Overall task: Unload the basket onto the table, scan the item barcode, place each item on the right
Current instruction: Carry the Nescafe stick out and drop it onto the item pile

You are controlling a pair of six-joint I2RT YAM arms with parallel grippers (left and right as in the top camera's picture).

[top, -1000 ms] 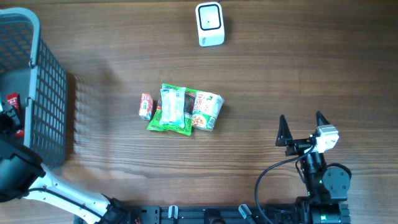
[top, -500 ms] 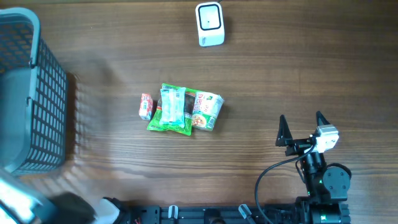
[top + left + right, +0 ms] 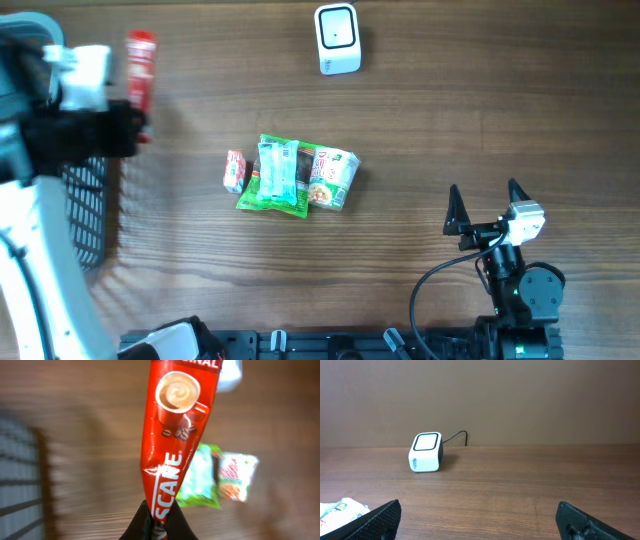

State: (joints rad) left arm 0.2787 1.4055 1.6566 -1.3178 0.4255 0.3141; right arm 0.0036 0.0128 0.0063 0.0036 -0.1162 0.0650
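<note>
red sachet [image 3: 175, 445] — now lifted, left gripper [image 3: 153, 521] pinching

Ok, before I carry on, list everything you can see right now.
scanner: one, white, far side of the table, centre
basket: one, grey mesh, left edge, partly behind the left arm
coffee sachet: one, red, held above the table beside the basket
small packet: one, red and white, left end of the pile mid-table
green packet: one, green, middle of the pile
pale packet: one, white and light blue, lying on the green packet
printed packet: one, white with green and orange, right end of the pile
table: one, brown wood, under everything
left hand: one, black, shut on the coffee sachet's end
right hand: one, black, open and empty, near right
</note>
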